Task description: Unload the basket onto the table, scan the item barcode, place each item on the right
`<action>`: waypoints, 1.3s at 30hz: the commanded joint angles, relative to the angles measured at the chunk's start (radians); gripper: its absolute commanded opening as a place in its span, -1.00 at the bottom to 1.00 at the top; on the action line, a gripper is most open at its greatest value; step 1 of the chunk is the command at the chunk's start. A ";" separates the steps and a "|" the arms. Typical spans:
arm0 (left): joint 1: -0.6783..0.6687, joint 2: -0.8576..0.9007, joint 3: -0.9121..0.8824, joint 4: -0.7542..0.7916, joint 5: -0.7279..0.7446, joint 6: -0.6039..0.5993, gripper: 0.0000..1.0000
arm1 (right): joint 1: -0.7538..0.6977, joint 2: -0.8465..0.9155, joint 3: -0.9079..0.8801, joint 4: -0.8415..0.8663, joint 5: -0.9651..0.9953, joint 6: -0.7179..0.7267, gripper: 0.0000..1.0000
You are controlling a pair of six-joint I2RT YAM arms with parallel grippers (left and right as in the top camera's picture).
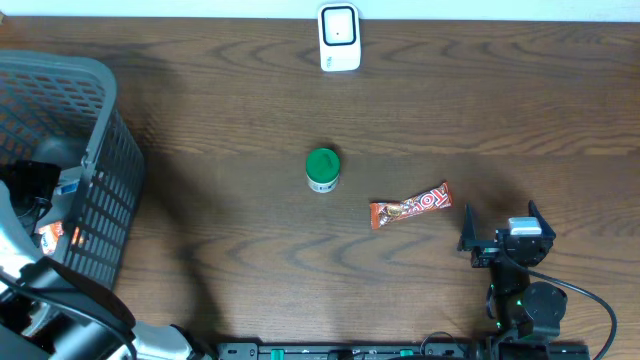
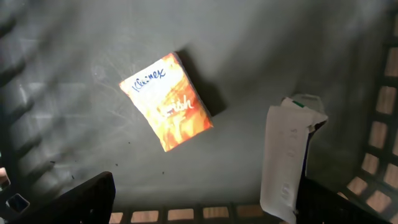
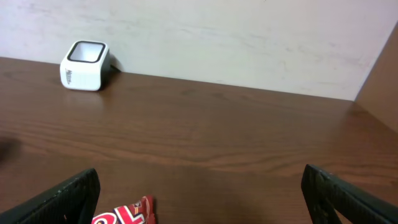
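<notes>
My left gripper (image 2: 205, 208) hangs open inside the grey basket (image 1: 105, 130), above its floor. An orange Kleenex tissue pack (image 2: 166, 101) lies flat ahead of it. A white packet (image 2: 287, 155) stands against the inside of the right finger (image 2: 339, 205), with nothing clamped between the jaws. The white barcode scanner (image 1: 339, 38) sits at the table's far edge and shows at the back left (image 3: 84, 65) in the right wrist view. My right gripper (image 1: 503, 222) rests open near the front right, empty.
A red candy bar (image 1: 410, 205) lies just left of the right gripper, its end showing by the left finger (image 3: 127, 213). A green-lidded tub (image 1: 322, 169) stands mid-table. The basket's mesh walls (image 2: 379, 130) close in around the left gripper.
</notes>
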 commanded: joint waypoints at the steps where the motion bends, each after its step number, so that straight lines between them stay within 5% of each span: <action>1: -0.004 0.041 -0.013 -0.002 -0.022 -0.020 0.79 | 0.009 -0.001 -0.001 -0.004 0.002 -0.011 0.98; 8: -0.007 0.101 -0.043 0.068 -0.020 0.030 0.93 | 0.009 -0.001 -0.001 -0.004 0.002 -0.011 0.99; 12: -0.007 0.134 -0.043 0.133 0.214 0.120 0.95 | 0.009 -0.001 -0.001 -0.004 0.002 -0.011 0.99; 17: -0.028 0.173 -0.044 0.255 0.400 0.372 0.96 | 0.009 -0.001 -0.001 -0.004 0.002 -0.011 0.99; 22: -0.025 0.192 -0.044 0.269 0.434 0.410 0.96 | 0.009 -0.001 -0.001 -0.004 0.002 -0.011 0.99; 25: -0.027 0.171 -0.044 0.289 0.513 0.595 0.96 | 0.009 -0.001 -0.001 -0.004 0.002 -0.011 0.99; 27: -0.024 0.154 -0.044 0.297 0.417 0.534 0.96 | 0.009 -0.001 -0.001 -0.004 0.002 -0.011 0.98; 33: -0.023 0.143 -0.044 0.072 -0.212 -0.109 0.96 | 0.009 -0.001 -0.001 -0.004 0.002 -0.011 0.99; 39: -0.023 0.143 -0.044 0.013 -0.294 -0.188 0.96 | 0.009 -0.001 -0.001 -0.004 0.002 -0.011 0.98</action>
